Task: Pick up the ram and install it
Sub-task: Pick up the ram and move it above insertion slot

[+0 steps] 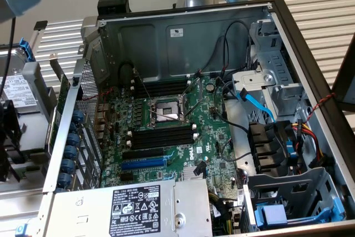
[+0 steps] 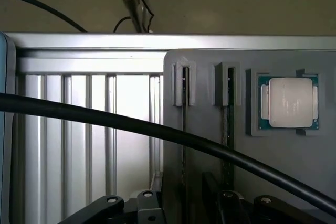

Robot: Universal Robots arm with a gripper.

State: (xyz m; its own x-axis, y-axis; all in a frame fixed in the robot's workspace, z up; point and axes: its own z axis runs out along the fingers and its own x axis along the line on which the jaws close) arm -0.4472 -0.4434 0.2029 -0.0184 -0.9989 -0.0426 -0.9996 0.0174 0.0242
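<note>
Black jaws spread wide near thin ram (image 2: 229, 129) edgewise in matte grey holder (image 2: 205, 111).

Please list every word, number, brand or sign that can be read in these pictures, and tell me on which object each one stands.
"DELL", faint white print, not certain: on the green motherboard.
Power supply label: print too small to read.
White sticker on the case wall: too small to read.
Drive label at the exterior view's left: blurred, unreadable.
Processor in the wrist view: no legible text.
</note>
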